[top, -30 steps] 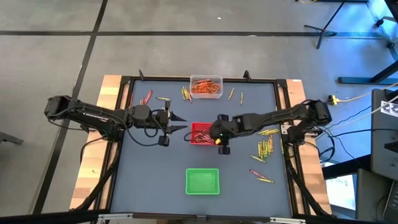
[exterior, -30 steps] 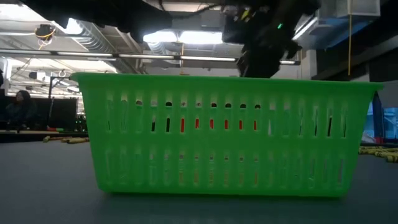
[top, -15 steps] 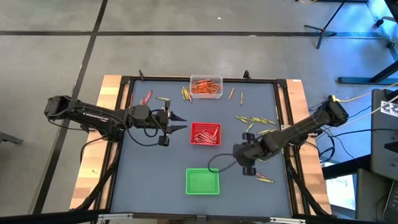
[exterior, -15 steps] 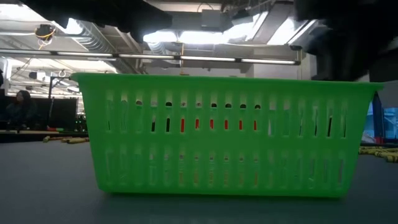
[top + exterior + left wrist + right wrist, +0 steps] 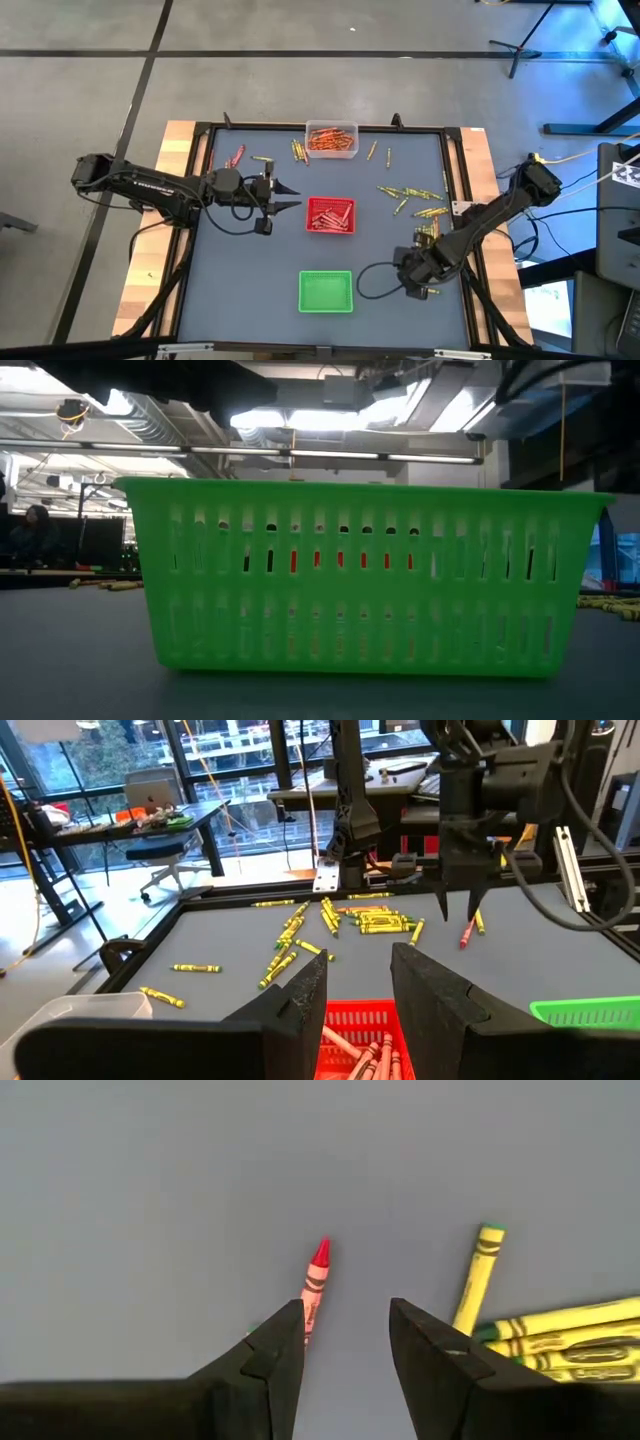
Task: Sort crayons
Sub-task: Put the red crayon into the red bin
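Right wrist view | red crayon [image 5: 315, 1285] just ahead of right gripper [image 5: 345, 1342] | jaws apart

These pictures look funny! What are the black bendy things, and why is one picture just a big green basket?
They are two robot arms sorting crayons. One camera looks down from above. One sits on the table right in front of the green tray, so it fills that picture. One rides on each wrist. The left gripper waits by the red tray, open and holding nothing. The right gripper hangs open above a red crayon, with yellow crayons beside it. A clear tray holds orange crayons.
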`<state>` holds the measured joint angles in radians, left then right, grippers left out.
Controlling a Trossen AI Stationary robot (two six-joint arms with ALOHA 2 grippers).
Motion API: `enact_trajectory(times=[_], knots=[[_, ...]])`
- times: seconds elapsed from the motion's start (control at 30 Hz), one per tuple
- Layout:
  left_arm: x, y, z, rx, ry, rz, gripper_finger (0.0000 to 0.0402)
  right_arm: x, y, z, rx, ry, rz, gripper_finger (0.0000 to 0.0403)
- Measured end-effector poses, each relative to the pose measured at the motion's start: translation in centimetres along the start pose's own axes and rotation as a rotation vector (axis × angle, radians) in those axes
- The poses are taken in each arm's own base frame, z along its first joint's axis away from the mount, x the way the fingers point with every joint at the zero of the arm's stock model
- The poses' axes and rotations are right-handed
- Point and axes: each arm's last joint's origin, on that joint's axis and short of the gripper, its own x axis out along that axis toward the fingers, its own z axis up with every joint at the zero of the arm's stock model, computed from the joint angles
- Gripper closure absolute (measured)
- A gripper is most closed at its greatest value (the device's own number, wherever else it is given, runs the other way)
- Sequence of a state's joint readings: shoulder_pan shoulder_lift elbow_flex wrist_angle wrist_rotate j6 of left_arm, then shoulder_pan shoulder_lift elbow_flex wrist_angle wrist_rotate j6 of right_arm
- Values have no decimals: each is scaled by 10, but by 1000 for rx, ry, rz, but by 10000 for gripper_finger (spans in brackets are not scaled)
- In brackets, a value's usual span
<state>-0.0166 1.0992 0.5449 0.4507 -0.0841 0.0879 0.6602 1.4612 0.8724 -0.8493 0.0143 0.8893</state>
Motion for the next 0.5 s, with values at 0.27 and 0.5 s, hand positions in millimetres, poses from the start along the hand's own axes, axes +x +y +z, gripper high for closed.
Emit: enact_trajectory(times=[0.27, 0.5], knots=[[0, 0, 1, 0, -6, 1, 302, 22, -3, -8, 64, 14, 84, 259], [0, 0, 1, 0, -7, 1, 302, 30, -6, -10, 67, -12, 93, 259]])
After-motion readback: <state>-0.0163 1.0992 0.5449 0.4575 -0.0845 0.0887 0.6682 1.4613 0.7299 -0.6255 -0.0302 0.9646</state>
